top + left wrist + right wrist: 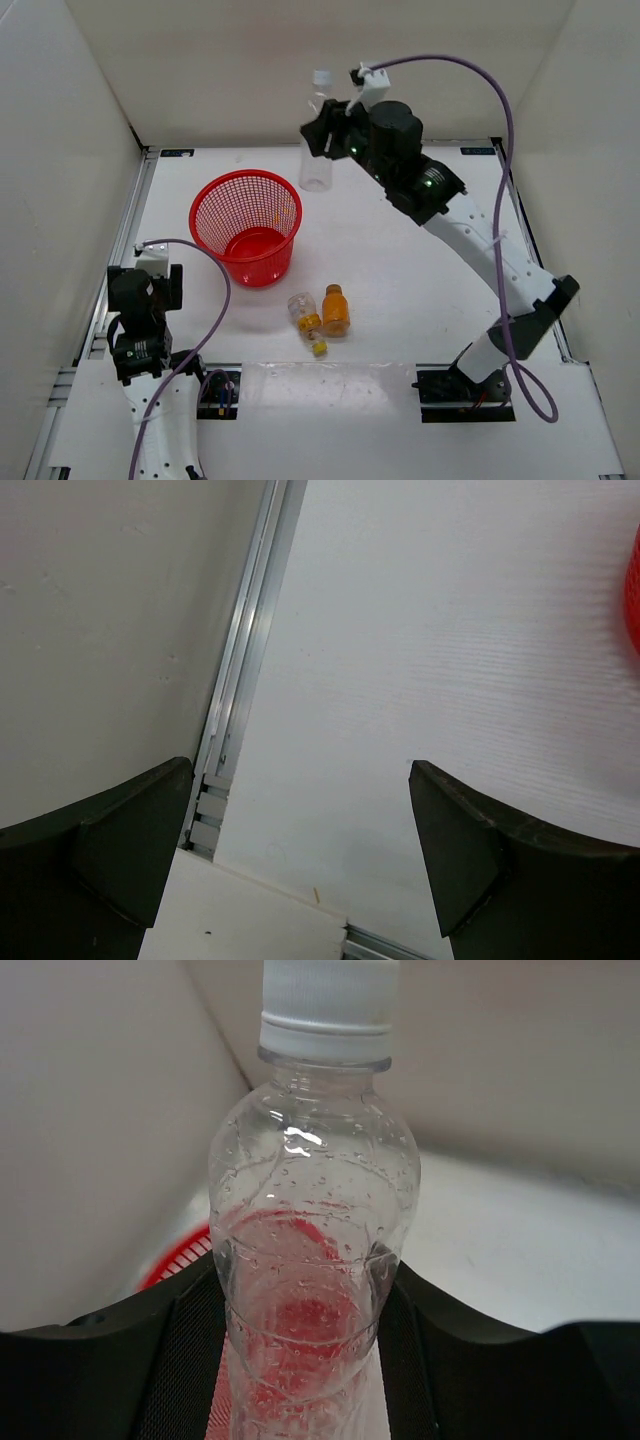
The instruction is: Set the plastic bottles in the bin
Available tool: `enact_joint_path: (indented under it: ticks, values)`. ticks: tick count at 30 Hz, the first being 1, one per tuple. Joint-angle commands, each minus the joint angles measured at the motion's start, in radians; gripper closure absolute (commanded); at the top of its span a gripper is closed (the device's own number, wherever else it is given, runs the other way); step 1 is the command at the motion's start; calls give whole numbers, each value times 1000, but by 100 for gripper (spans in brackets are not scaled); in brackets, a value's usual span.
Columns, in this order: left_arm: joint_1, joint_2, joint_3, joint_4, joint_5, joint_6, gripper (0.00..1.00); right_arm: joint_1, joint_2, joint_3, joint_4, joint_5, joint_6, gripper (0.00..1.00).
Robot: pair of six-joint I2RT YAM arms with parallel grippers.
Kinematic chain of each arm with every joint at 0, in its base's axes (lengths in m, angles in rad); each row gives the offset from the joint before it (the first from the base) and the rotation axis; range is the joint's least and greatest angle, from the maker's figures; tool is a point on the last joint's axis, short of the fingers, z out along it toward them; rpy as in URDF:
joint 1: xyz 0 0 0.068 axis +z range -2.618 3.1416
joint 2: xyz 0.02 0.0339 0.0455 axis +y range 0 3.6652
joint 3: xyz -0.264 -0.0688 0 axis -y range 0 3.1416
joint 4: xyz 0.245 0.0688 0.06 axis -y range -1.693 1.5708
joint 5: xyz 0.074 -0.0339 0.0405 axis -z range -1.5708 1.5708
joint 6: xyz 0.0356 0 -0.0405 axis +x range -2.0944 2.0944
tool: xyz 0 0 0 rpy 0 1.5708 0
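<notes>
Right fingers (175, 1360) clamped on middle of tall clear bottle (316, 168). Bottle upright, white cap up, off table (420, 270), by far-right rim of bin (205, 235); cannot tell if over opening. Bare table right of bin.
Left fingers (110, 860) apart, nothing between, at near-left corner close to edge rail (240, 680) and side wall.
Orange bottle (335, 311) and stubby yellow-label bottle (303, 312) lie side by side, near-right of bin, apart from it.
</notes>
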State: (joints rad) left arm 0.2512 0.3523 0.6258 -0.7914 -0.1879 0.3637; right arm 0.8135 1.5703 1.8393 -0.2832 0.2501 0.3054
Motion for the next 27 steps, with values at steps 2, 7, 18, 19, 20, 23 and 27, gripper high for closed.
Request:
enact_joint_path:
  ticks: [2, 7, 18, 19, 20, 23, 27]
  values:
    - [-4, 4, 46, 27, 15, 32, 0, 64, 239, 197, 174, -162, -69, 79]
    - [-4, 4, 55, 27, -39, -8, 0, 122, 447, 371, 159, -196, -69, 73]
    - [-13, 14, 90, 27, 33, 92, 0, 188, 381, 259, 38, -218, -170, 0]
    - [-13, 14, 100, 27, 47, 92, 0, 200, 381, 287, 17, -206, -170, 0]
    - [-13, 25, 100, 27, 74, 92, 0, 200, 355, 297, 6, -195, -170, 0]
    - [-13, 25, 124, 27, 99, 92, 0, 222, 272, 278, -51, -56, -148, 0]
    - [-13, 25, 124, 27, 99, 92, 0, 222, 116, 70, -204, 164, -28, 0]
